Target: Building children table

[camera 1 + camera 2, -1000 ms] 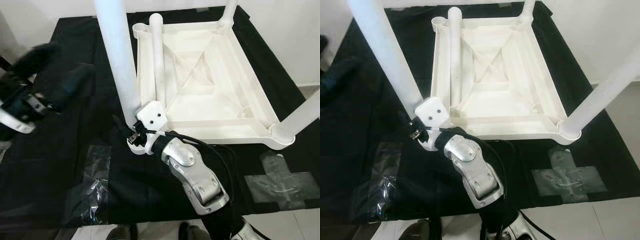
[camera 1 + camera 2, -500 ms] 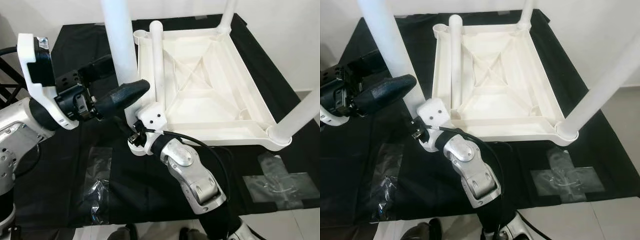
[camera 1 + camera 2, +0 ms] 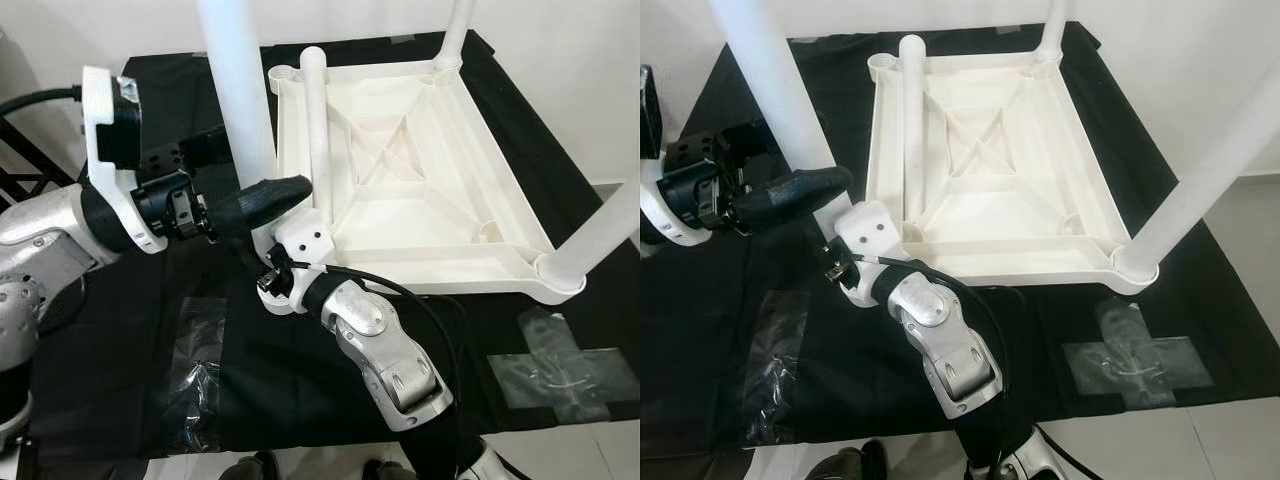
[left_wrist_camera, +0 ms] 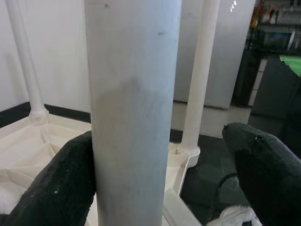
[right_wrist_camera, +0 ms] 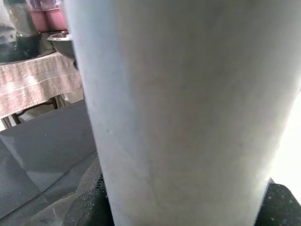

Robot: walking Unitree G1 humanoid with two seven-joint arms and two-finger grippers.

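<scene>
The left gripper (image 3: 262, 180) has its fingers apart around the near white leg (image 3: 236, 110), 1 finger (image 4: 56, 188) touching it. This leg stands upright, long axis vertical, at the near left corner of the upturned table top (image 3: 420, 190). The right gripper (image 3: 262, 262) is clamped on the leg's base, just below.
</scene>
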